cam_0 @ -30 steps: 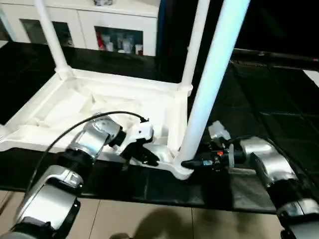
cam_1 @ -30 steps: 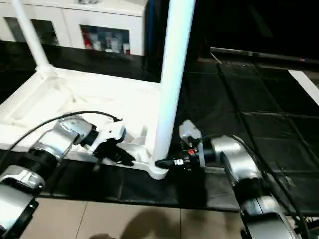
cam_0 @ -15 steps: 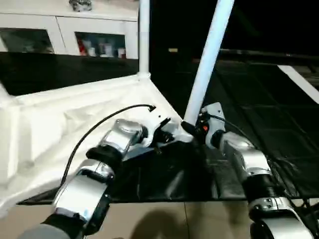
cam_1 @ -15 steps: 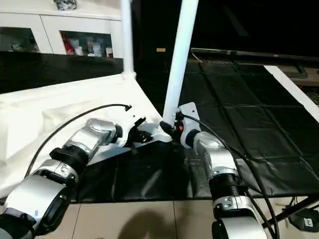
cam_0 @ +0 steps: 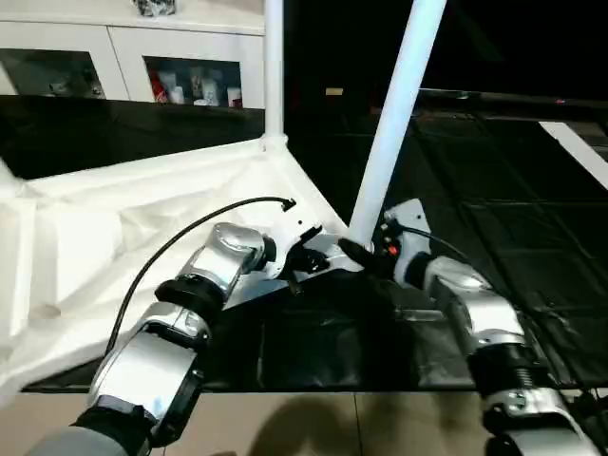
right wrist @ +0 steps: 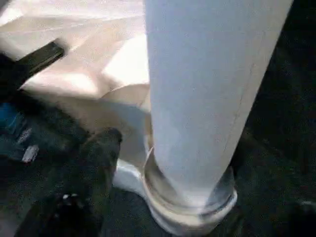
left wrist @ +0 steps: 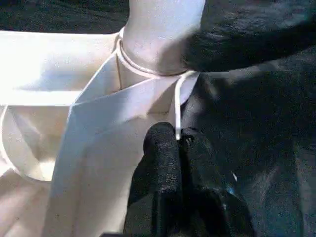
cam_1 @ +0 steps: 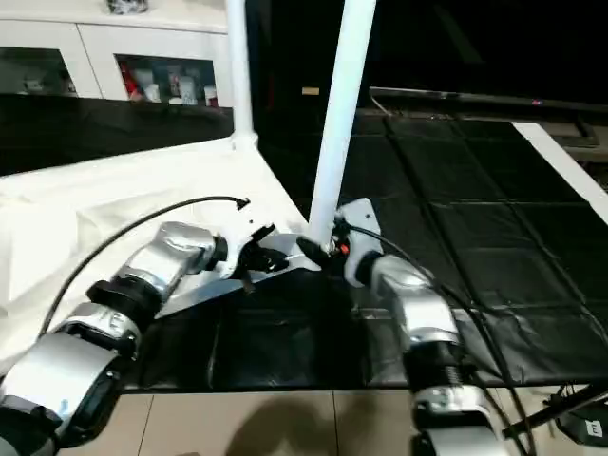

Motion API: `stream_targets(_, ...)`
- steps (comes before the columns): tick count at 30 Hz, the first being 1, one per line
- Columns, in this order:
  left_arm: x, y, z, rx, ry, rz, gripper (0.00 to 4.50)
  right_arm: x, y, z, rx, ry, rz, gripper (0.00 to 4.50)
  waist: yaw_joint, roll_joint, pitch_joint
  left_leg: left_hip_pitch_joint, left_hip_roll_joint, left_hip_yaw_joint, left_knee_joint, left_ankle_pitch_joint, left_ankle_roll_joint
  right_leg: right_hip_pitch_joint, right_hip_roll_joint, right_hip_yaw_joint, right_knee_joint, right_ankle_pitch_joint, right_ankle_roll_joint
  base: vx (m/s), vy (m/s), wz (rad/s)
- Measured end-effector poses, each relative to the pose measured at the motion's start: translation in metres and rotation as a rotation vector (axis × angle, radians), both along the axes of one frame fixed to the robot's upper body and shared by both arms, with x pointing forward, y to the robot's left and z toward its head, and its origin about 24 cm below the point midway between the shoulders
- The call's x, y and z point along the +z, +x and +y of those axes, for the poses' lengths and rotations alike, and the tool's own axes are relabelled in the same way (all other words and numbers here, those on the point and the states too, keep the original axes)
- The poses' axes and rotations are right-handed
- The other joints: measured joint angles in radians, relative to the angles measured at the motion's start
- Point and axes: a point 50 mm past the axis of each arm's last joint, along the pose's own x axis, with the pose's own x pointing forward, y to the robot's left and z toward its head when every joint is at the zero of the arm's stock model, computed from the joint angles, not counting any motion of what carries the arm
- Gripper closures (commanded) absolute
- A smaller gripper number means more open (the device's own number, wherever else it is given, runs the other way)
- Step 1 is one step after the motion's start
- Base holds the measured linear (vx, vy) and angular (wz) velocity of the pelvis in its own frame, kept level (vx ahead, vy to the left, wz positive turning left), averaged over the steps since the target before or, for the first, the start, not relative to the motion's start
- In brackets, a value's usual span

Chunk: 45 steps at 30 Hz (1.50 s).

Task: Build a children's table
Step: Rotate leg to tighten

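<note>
From the head views, the left gripper (cam_0: pixel 302 261) and right gripper (cam_0: pixel 366 255) flank the near corner of the upturned children's table (cam_0: pixel 95 237), where a leg (cam_0: pixel 391 123) stands socketed.

Left wrist: fingers (left wrist: pixel 165 148) pinch the top's thin rim.

Right wrist: one finger (right wrist: pixel 96 158) sits beside the leg's base; its spread is unclear.

Next, probably seating this leg fully; the socket's depth is hidden.

Dim room with near-black background, harsh overhead light, white table top (cam_0: pixel 85 228) blown out to glare, blue-tinged leg (cam_0: pixel 394 104), sheen on silver forearms, soft shadows on beige floor (cam_0: pixel 313 423), wrist views blurred close up
</note>
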Motion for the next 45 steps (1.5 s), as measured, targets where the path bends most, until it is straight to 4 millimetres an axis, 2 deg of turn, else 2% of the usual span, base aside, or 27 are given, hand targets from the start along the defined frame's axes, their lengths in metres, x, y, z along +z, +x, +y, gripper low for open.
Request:
stream_targets(2,0.003,0.001,0.006,-0.018,0.005,-0.01,4.5,-0.001,-0.004,-0.007,0.05,-0.012,0.013,0.48,0.002,0.0,0.0,-0.008,0.0,0.0,0.001,0.0,0.001,-0.007,0.0,0.0,0.001,0.001,-0.002,0.0,0.0,0.0)
stream_targets(8,0.007,-0.003,0.018,-0.125,0.028,-0.002,4.5,0.001,-0.014,-0.028,0.195,-0.031,0.03,0.02,0.015,0.0,0.0,-0.013,0.001,0.001,0.005,-0.001,0.002,-0.011,0.0,0.0,0.002,0.001,-0.002,0.0,0.0,0.0)
stream_targets(14,0.007,-0.014,0.027,-0.272,0.025,0.037,4.5,0.011,-0.017,-0.035,0.296,0.008,0.009,0.02,0.032,0.0,0.0,-0.013,0.001,0.001,0.007,-0.001,0.002,-0.01,0.0,0.0,0.003,0.002,-0.002,0.0,0.0,0.0)
stream_targets(19,0.008,-0.02,0.029,-0.377,0.046,0.047,4.5,0.014,-0.019,-0.026,0.429,0.025,0.006,0.02,0.048,0.0,0.0,-0.013,0.002,0.002,0.008,-0.001,0.002,-0.01,0.0,0.0,0.004,0.002,-0.003,0.0,0.0,0.0)
stream_targets(20,0.008,-0.022,0.029,-0.397,0.05,0.051,4.5,0.015,-0.017,-0.023,0.455,0.026,0.011,0.29,0.048,0.0,0.0,-0.013,0.002,0.002,0.008,-0.001,0.002,-0.01,0.0,0.0,0.004,0.002,-0.003,0.0,0.0,0.0)
stream_targets(24,0.008,-0.025,0.029,-0.447,0.058,0.055,4.5,0.014,-0.015,-0.015,0.51,0.042,0.019,0.42,0.052,0.0,0.0,-0.013,0.002,0.003,0.01,-0.001,0.002,-0.009,-0.001,0.001,0.006,0.002,-0.002,0.0,0.0,0.0)
stream_targets(28,0.009,-0.029,0.03,-0.485,0.068,0.059,4.5,0.009,-0.017,-0.008,0.563,0.057,0.037,0.85,0.052,0.0,0.0,-0.013,0.002,0.003,0.011,-0.001,0.002,-0.008,-0.001,0.001,0.006,0.001,-0.002,0.0,0.0,0.0)
stream_targets(31,0.009,-0.03,0.03,-0.496,0.072,0.055,4.5,0.007,-0.018,-0.007,0.59,0.065,0.054,0.9,0.052,-0.001,0.0,-0.013,0.003,0.003,0.012,0.0,0.002,-0.008,-0.001,0.001,0.007,0.001,-0.002,0.0,0.0,0.0)
stream_targets(32,0.01,-0.03,0.03,-0.504,0.075,0.054,4.5,0.007,-0.019,-0.007,0.603,0.071,0.061,1.19,0.051,-0.001,0.0,-0.013,0.003,0.003,0.012,0.0,0.002,-0.008,-0.001,0.001,0.007,0.001,-0.002,0.0,0.0,0.0)
stream_targets(35,0.009,-0.032,0.03,-0.516,0.074,0.053,4.5,0.009,-0.019,-0.005,0.644,0.086,0.072,1.3,0.052,-0.001,0.0,-0.013,0.003,0.003,0.012,0.0,0.002,-0.008,-0.001,0.001,0.007,0.001,-0.001,0.0,0.0,0.0)
stream_targets(45,0.01,-0.033,0.03,-0.521,0.082,0.047,4.5,0.008,-0.019,-0.004,0.691,0.112,0.098,2.15,0.051,-0.003,0.0,-0.014,0.003,0.003,0.012,0.0,0.002,-0.008,-0.001,0.001,0.008,0.001,-0.001,0.0,0.0,0.0)
